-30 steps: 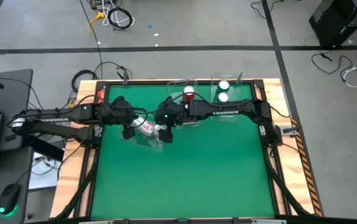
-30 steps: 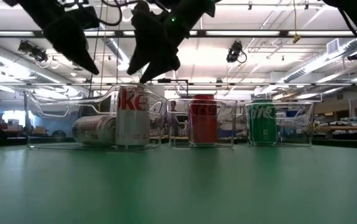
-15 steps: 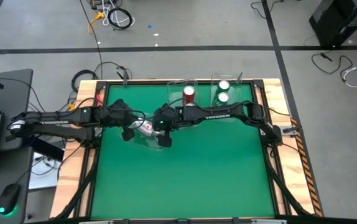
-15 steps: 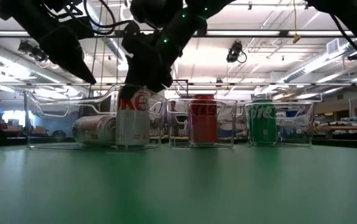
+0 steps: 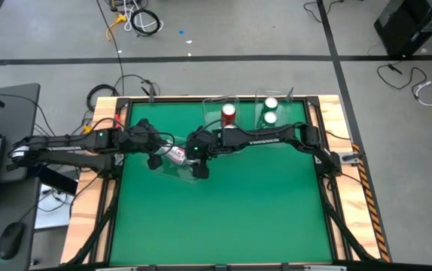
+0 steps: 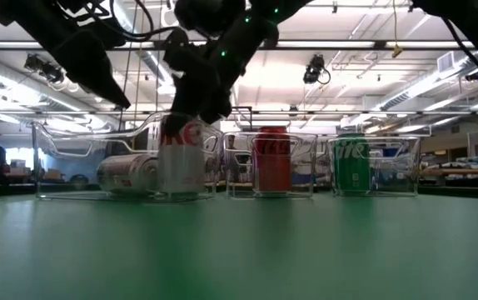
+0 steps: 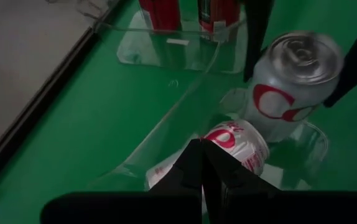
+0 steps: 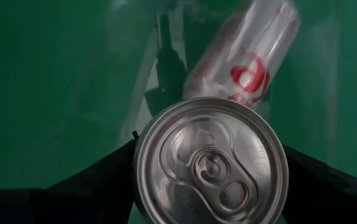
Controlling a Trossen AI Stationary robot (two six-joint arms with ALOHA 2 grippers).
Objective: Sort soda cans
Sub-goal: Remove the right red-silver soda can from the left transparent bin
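Hovering with fingers pressed together, the left gripper sits above a toppled silver-sided soda can in a clear plastic bin; beside it, the right gripper straddles an upright silver-sided soda can, fingers spread either side.

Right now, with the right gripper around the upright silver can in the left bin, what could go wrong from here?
1. The right gripper straddles the upright silver can, its fingers either side; closing off-centre could tip it.
2. The fallen silver can lies right beside it in the same clear bin; lifting or nudging may knock it or send it rolling.
3. The left gripper, shut, hangs close over that bin, so the arms could collide.
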